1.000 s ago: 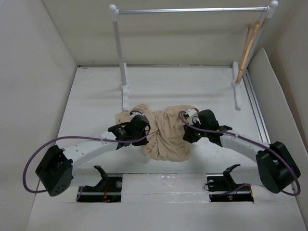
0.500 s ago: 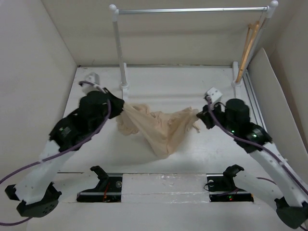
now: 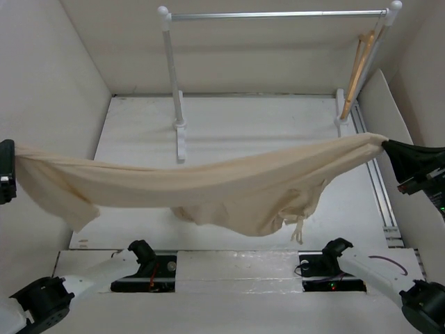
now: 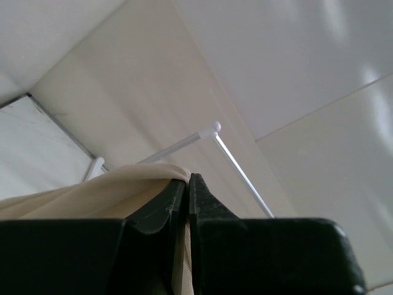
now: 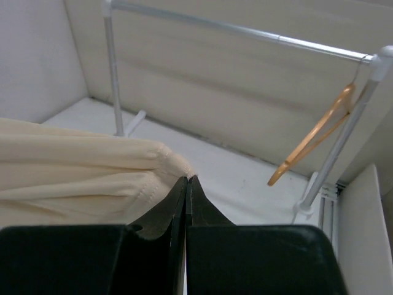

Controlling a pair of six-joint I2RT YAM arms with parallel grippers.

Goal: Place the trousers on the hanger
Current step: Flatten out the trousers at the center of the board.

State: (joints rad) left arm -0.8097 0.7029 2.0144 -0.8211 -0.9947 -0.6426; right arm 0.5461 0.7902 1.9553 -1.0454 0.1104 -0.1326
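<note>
The beige trousers [image 3: 208, 184] hang stretched in the air across the whole workspace, sagging in the middle with the drawstring waist dangling low at centre right. My left gripper [image 3: 5, 170] holds one end at the far left edge, shut on the cloth [image 4: 123, 187]. At the far right, my right gripper [image 3: 391, 147] is shut on the other end [image 5: 92, 175]. The wooden hanger [image 3: 356, 69] hangs from the right end of the rail, also seen as the hanger [image 5: 319, 132] in the right wrist view, beyond and right of the held cloth.
A white-posted rack with a silver rail [image 3: 278, 14] stands at the back, its left post [image 3: 172, 76] and foot behind the cloth's span. Side walls stand close behind both grippers. A white panel [image 3: 389, 132] leans at the right.
Both arms have swung up and far apart, lifting the trousers off the table and pulling the crumpled heap into a long stretched span. The right gripper closed on the cloth.
</note>
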